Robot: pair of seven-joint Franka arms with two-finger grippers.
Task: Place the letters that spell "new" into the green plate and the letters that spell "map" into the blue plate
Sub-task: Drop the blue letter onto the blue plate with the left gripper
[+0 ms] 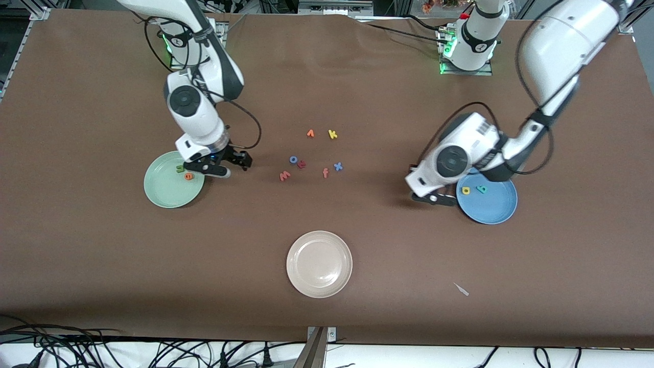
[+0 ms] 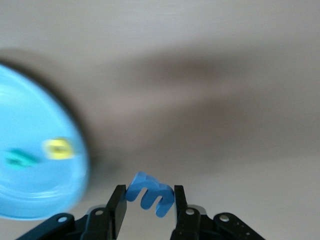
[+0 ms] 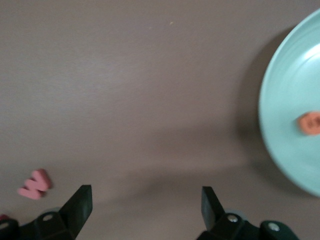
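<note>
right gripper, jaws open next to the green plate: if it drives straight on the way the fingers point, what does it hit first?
Probably bare table. The right gripper is open and empty, the green plate to one side and the pink w to the other, both seemingly off its line, though depth is unclear.

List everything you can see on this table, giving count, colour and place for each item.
green plate: one, mint, toward the right arm's end
n, e: two, dark green and orange, in the green plate
blue plate: one, toward the left arm's end
looped letters: two, yellow and teal, in the blue plate
cream plate: one, nearest the front camera
loose letters: seven, mixed colours, mid-table, pink w included
scrap: one, white, nearer the camera than the blue plate
right claw: open, beside the green plate
left claw: shut on blue m, beside the blue plate
</note>
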